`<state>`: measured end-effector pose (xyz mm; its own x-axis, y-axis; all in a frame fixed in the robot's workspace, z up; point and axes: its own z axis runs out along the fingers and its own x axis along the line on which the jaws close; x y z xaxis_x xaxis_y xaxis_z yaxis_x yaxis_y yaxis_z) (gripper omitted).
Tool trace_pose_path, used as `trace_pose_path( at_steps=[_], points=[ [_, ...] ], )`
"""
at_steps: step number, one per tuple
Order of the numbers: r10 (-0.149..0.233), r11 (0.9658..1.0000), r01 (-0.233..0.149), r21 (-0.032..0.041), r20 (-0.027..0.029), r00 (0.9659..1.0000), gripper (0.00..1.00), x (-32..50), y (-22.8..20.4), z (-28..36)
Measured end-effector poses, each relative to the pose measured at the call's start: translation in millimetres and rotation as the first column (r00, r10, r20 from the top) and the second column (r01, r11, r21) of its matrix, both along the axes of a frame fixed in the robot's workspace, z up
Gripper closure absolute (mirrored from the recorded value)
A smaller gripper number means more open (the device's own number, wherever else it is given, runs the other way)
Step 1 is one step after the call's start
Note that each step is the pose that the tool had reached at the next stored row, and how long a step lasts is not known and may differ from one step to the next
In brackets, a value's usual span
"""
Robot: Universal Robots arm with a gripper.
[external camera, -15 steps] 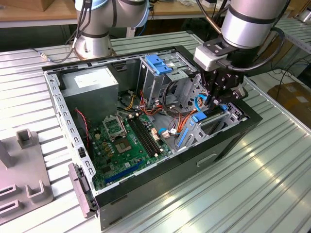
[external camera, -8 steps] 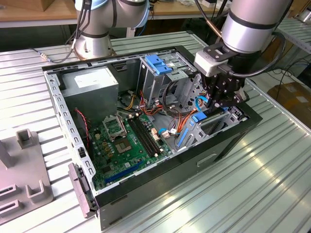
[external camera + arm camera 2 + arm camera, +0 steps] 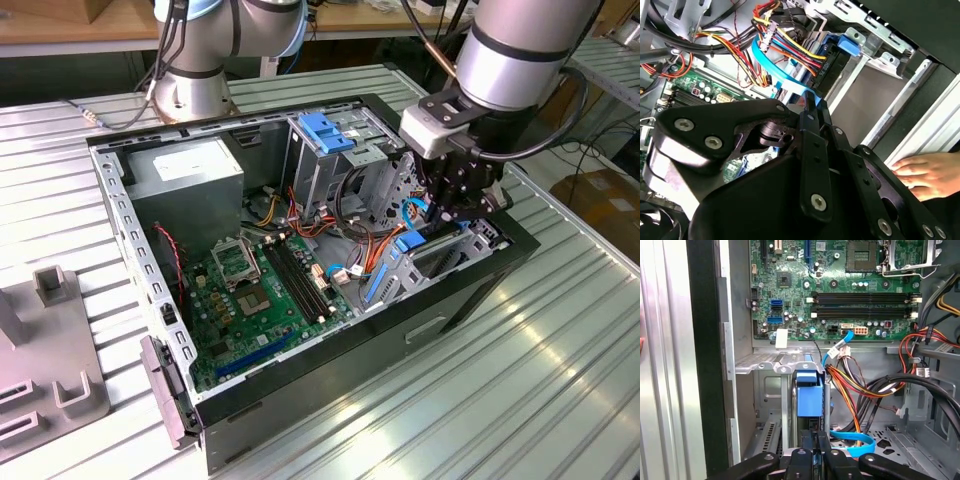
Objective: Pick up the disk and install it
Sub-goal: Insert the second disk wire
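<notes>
Black gripper (image 3: 815, 447) pinches the thin blue cable, inside the open computer case (image 3: 330, 380). Judged flexible, light.

One PC case (image 3: 480, 290) - two arms (image 3: 520, 50), one hand (image 3: 927, 172).
</notes>
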<state>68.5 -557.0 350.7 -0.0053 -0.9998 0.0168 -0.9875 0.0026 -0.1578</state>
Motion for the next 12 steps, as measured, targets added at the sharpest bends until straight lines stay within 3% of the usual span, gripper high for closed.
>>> trace_pose_path(
  at_steps=[2, 4, 6, 8, 12],
  points=[
    [0.0, 0.9997, 0.0, 0.0248, 0.0, 1.0, 0.84, 0.0, 0.0, -0.6],
    [0.0, 0.9994, 0.0, 0.0334, 0.0001, 1.0, 0.84, 0.1, -0.9, -1.0],
    [0.0, 0.9993, 0.0, 0.037, 0.0, 1.0, 0.84, 0.2, -4.2, -2.1],
    [0.0, 0.9985, 0.0, 0.0554, 0.0, 1.0, 0.84, 0.3, -7.1, -2.8],
    [0.0, 0.9973, 0.0, 0.0739, 0.0, 1.0, 0.84, 1.2, -10.5, -3.3]
  ],
)
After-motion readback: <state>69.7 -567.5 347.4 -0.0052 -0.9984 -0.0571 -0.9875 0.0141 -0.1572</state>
